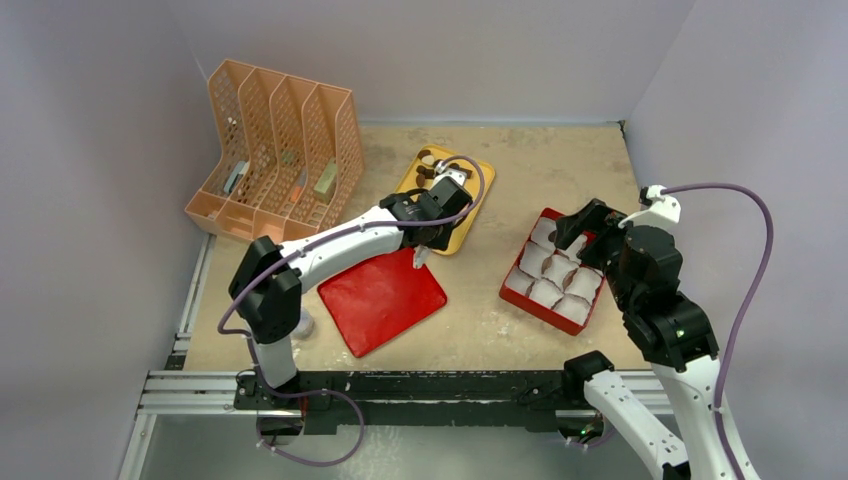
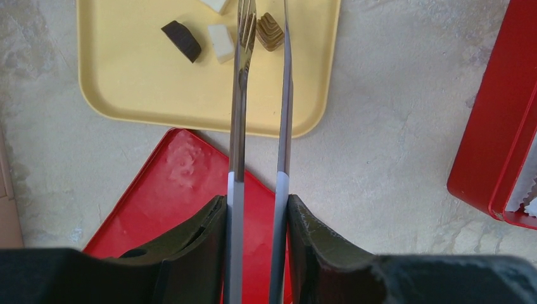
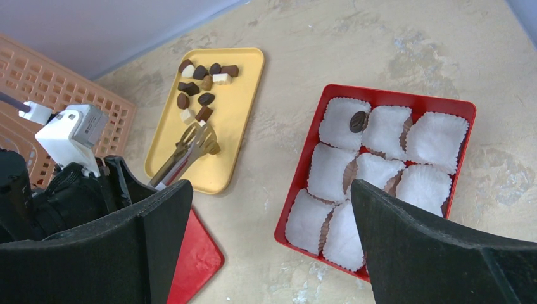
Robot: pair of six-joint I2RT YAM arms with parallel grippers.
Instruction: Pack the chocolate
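Several small chocolates (image 3: 199, 88), dark, tan and white, lie at the far end of the yellow tray (image 3: 234, 107); the tray also shows in the top view (image 1: 462, 235). My left gripper (image 2: 256, 209) is shut on metal tongs (image 2: 237, 126), whose tips are apart and empty over the tray. The red box (image 3: 399, 95) holds white paper cups (image 3: 386, 130); one far cup holds a dark round chocolate (image 3: 358, 121). My right gripper (image 3: 271, 190) is open and empty above the box's far side.
A red lid (image 1: 380, 295) lies flat under the left gripper, next to the tray's near end. An orange file rack (image 1: 280, 150) stands at the back left. Walls close the table at the back and on the right.
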